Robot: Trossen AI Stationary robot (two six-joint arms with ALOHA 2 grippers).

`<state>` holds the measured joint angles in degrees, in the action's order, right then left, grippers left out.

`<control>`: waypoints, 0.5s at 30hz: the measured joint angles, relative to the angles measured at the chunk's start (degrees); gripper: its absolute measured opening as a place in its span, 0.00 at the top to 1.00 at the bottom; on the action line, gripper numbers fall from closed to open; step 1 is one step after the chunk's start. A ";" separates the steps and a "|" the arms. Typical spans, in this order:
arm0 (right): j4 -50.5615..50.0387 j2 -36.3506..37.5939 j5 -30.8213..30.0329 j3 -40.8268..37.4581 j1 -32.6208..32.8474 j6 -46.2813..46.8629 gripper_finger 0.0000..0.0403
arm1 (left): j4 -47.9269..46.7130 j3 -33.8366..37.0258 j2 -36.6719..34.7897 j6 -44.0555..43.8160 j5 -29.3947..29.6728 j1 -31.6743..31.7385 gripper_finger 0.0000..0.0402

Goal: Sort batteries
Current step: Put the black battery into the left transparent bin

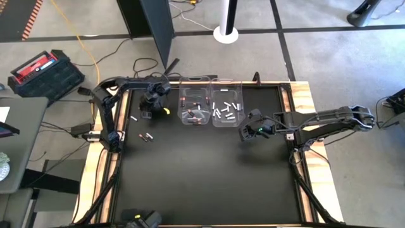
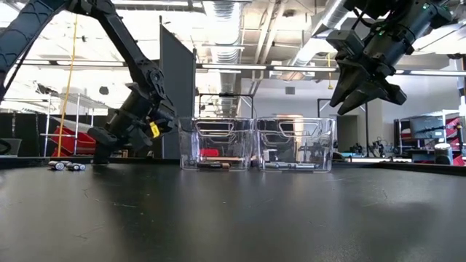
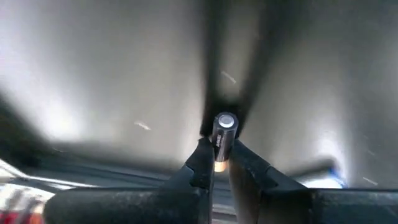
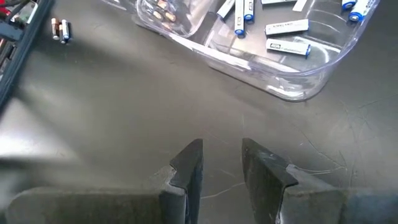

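Black matting of the bench (image 1: 202, 171) fills the lower half of the high view. At upper centre two clear bins stand side by side: the left bin (image 1: 194, 107) holds dark, copper-toned batteries (image 1: 193, 115), the right bin (image 1: 227, 107) holds white batteries (image 1: 224, 109). Left of the bins, the left claw (image 1: 147, 113) is down at the mat. More loose batteries lie nearby: a pair (image 1: 146, 137) below it and a single one (image 1: 133, 118) to its left. The right claw (image 1: 245, 133) hovers just right of the bins, toward the middle right of the frame.

Low view: a wide dark bench surface runs across the foreground. Loose cells (image 2: 65, 166) lie at the far left, the left claw (image 2: 102, 155) reaches down beside them, and the two bins sit at centre. The right claw (image 2: 360, 98) hangs high at upper right, jaws parted and empty.

Left wrist view: at lower centre the left claw (image 3: 217, 158) is pinched narrow on a dark battery (image 3: 222, 135), its silver end cap facing the camera.

Right wrist view: at bottom centre the right claw (image 4: 222, 152) stands moderately open over bare mat, holding nothing. White batteries (image 4: 287, 36) lie in the bin at upper right, and two loose ones (image 4: 60, 29) at upper left.
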<state>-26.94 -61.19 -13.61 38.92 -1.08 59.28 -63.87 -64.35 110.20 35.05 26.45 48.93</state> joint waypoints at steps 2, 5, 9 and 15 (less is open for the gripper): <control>0.02 0.00 0.00 0.00 0.00 -0.70 0.69 | -1.28 0.30 -2.02 -1.32 -1.28 0.04 0.94; 0.00 0.00 0.00 0.00 0.00 -0.82 0.69 | -1.56 0.00 -5.99 -2.78 -2.84 0.04 0.94; 0.00 0.00 0.00 0.00 0.00 -1.07 0.69 | -3.28 0.08 -10.58 -5.36 -2.90 -0.13 0.93; -0.02 0.00 0.00 0.00 0.00 -1.30 0.69 | -5.68 0.06 -18.16 -8.41 -5.27 -0.20 0.93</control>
<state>-26.96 -61.19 -13.61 38.92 -1.08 57.98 -69.56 -64.29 92.04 26.64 21.18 48.73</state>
